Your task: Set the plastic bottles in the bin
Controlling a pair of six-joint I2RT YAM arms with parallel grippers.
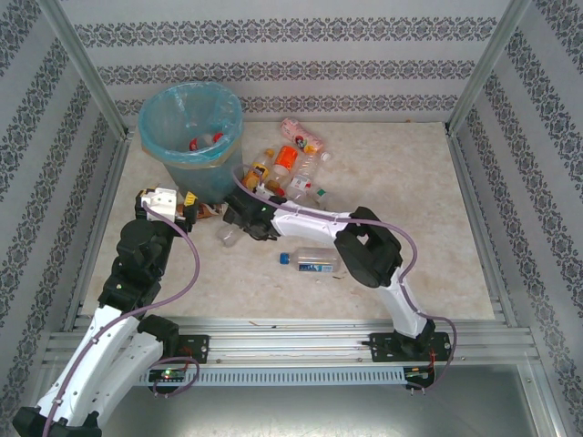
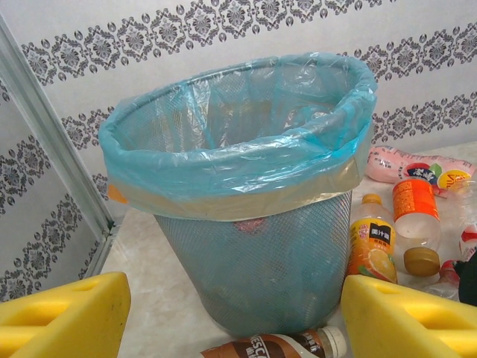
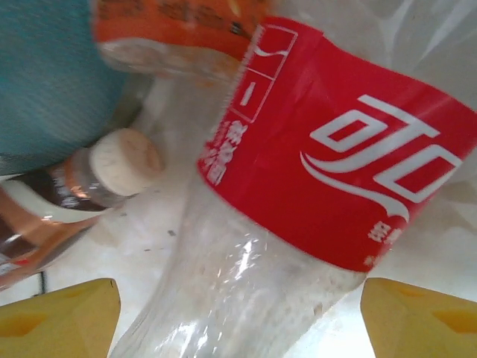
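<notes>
One red-capped bottle (image 1: 193,143) lay inside the bin (image 1: 146,123), which stood at the far left of the table (image 1: 410,200). Most of the other bottles (image 1: 293,168) lay heaped just right of it. One blue-labelled bottle (image 1: 312,263) lay apart, nearer the arms. The left gripper (image 2: 235,328) faced the bin's mesh wall with its yellow fingers (image 2: 59,317) spread wide, and a brown bottle (image 2: 276,345) lay between them at the bin's foot. The right gripper (image 3: 238,328) hung over a clear red-labelled bottle (image 3: 328,164), its fingers (image 3: 421,313) wide on either side and not closed on it.
</notes>
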